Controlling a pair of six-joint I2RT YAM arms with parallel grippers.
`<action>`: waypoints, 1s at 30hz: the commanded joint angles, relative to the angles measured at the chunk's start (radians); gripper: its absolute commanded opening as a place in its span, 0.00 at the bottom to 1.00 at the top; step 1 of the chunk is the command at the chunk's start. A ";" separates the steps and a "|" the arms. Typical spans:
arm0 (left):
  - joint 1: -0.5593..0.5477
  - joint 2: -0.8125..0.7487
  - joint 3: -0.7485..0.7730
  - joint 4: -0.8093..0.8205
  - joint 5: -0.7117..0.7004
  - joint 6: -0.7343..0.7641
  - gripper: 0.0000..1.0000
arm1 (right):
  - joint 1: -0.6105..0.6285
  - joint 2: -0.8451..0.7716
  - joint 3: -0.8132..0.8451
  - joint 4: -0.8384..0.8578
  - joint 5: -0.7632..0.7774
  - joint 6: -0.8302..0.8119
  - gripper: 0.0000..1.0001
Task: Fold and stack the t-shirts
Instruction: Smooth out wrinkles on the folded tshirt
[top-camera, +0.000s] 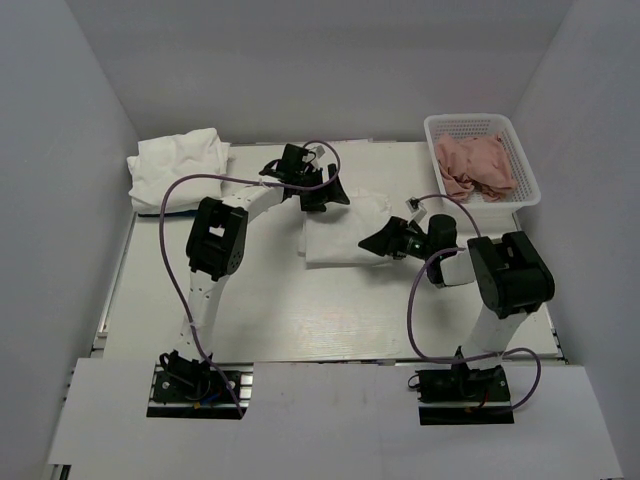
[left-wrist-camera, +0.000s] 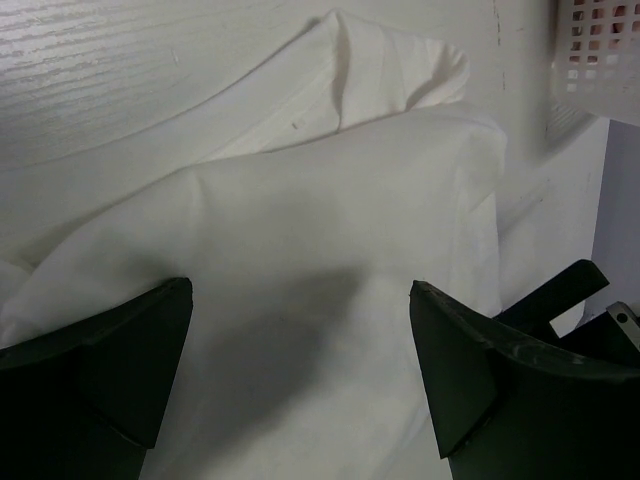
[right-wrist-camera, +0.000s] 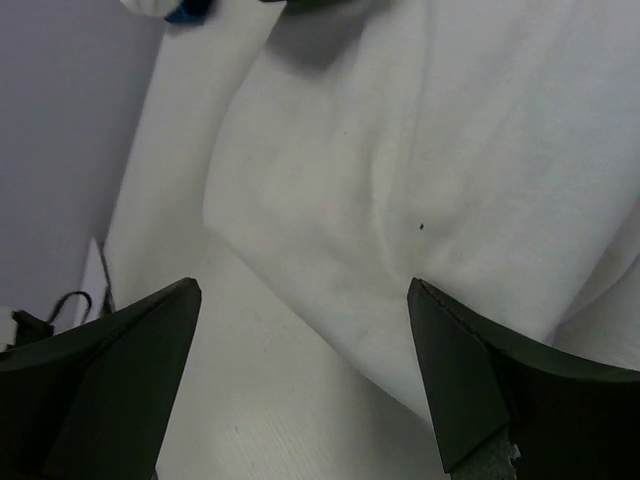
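A white t-shirt (top-camera: 335, 240) lies partly folded in the middle of the table, plain side up. My left gripper (top-camera: 326, 194) hovers over its far edge, open, with only cloth below its jaws. In the left wrist view the t-shirt (left-wrist-camera: 330, 200) fills the frame under the open left gripper (left-wrist-camera: 300, 288). My right gripper (top-camera: 377, 242) is at the shirt's right edge, open and empty. In the right wrist view the right gripper (right-wrist-camera: 303, 285) straddles the edge of the t-shirt (right-wrist-camera: 430, 130) and bare table. A folded white bundle (top-camera: 178, 165) rests at the back left.
A white plastic basket (top-camera: 527, 165) at the back right holds crumpled pinkish cloth (top-camera: 475, 165); its corner, the basket (left-wrist-camera: 600, 50), shows in the left wrist view. Grey walls enclose the white table (top-camera: 300, 310) on three sides.
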 joint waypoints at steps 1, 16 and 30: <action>0.004 0.000 0.001 -0.021 -0.007 0.015 1.00 | -0.039 0.126 -0.095 0.348 -0.067 0.198 0.90; 0.005 -0.157 0.096 -0.104 -0.097 0.093 1.00 | -0.055 -0.202 -0.008 0.008 -0.040 -0.063 0.90; -0.006 -0.337 -0.246 -0.233 -0.182 0.173 1.00 | -0.055 -0.691 0.141 -0.660 0.435 -0.451 0.90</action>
